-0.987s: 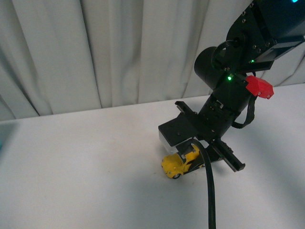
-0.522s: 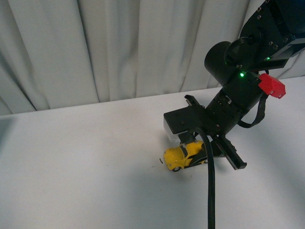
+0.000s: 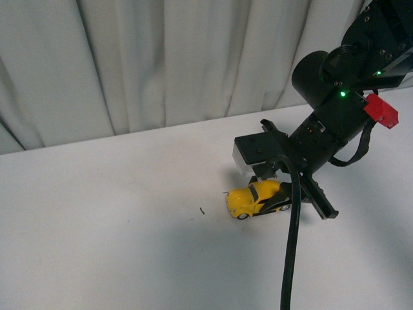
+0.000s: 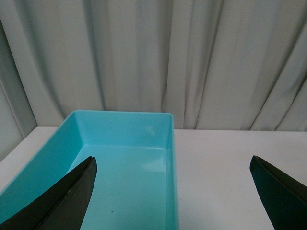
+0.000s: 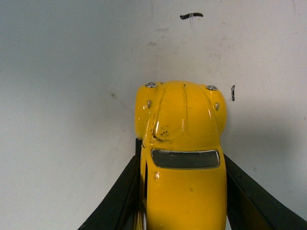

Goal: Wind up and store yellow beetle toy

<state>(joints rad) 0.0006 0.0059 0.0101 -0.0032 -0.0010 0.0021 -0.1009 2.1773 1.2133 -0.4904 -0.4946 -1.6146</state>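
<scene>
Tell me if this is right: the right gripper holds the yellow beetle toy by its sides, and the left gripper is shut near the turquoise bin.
Not quite. The left gripper is open, not shut; the left wrist view shows its fingers spread wide before the turquoise bin. The right gripper does hold the yellow beetle toy by its sides.

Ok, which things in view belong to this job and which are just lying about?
Job:
yellow beetle toy, clamped in the right gripper
teal bin, likely where it gets stored
left gripper, open, facing the bin

Just there:
dark marks on the white table
grey curtain behind
</scene>
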